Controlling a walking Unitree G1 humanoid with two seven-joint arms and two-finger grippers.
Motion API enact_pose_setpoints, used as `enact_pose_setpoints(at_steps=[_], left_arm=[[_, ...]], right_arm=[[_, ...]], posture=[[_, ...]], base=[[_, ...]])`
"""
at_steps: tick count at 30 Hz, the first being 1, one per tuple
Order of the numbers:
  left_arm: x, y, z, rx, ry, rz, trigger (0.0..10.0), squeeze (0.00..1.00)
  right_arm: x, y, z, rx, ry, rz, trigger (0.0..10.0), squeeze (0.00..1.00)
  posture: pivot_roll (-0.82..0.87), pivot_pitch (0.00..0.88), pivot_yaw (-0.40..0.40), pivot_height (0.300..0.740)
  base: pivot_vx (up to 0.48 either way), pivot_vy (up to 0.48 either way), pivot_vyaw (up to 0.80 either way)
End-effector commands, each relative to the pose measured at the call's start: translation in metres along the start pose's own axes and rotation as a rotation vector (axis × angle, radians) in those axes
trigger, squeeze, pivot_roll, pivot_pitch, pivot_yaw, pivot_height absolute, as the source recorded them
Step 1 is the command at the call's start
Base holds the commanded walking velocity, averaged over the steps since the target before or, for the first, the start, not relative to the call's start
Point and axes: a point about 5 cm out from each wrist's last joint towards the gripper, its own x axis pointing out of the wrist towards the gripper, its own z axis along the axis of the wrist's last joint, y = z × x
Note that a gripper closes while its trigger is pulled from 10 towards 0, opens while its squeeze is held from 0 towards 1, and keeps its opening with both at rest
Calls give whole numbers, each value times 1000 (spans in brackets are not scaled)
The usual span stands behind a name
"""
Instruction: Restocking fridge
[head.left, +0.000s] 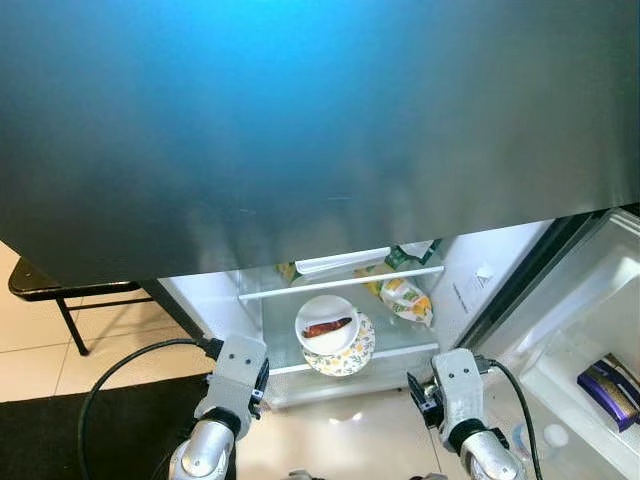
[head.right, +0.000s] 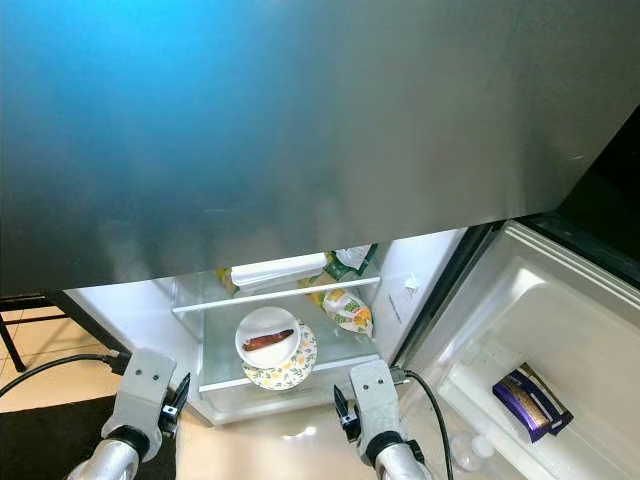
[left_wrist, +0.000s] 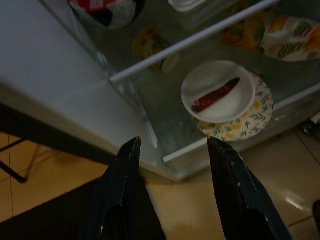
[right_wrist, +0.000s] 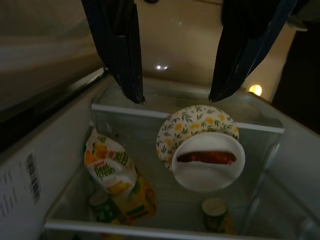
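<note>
Both empty and spread: left claw and right claw, poised low before the open fridge. Just beyond, white bowl with a sausage, stacked off-centre on a floral plate at the glass shelf front; liable to tip if nudged. Behind, juice pouch.
</note>
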Motion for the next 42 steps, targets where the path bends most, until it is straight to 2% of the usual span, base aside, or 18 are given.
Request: enact_pose_setpoints(at_steps=[1, 10, 17, 23, 42], left_arm=[[-4, 1, -17, -34, 66, 19, 10000, 0], [-5, 7, -26, -53, 99, 41, 10000, 0], [-6, 7, -32, -49, 114, 42, 10000, 0], [-7, 5, -37, -43, 131, 36, 10000, 0], [-1, -4, -38, -57, 134, 28, 10000, 0]], right_arm=[[-8, -5, -15, 33, 48, -47, 10000, 0], [-16, -14, -31, 38, 95, -110, 10000, 0], [-24, -11, -50, 69, 167, -89, 10000, 0], [-30, -13, -62, 54, 220, -116, 10000, 0], [-23, -13, -57, 56, 193, -123, 10000, 0]], posture=[[-82, 191, 34, 740], [-80, 184, 36, 740], [-80, 183, 36, 740], [-81, 181, 37, 740], [-85, 161, 37, 740]], base=[[0, 0, 0], [0, 0, 0], [0, 0, 0], [0, 0, 0], [0, 0, 0]])
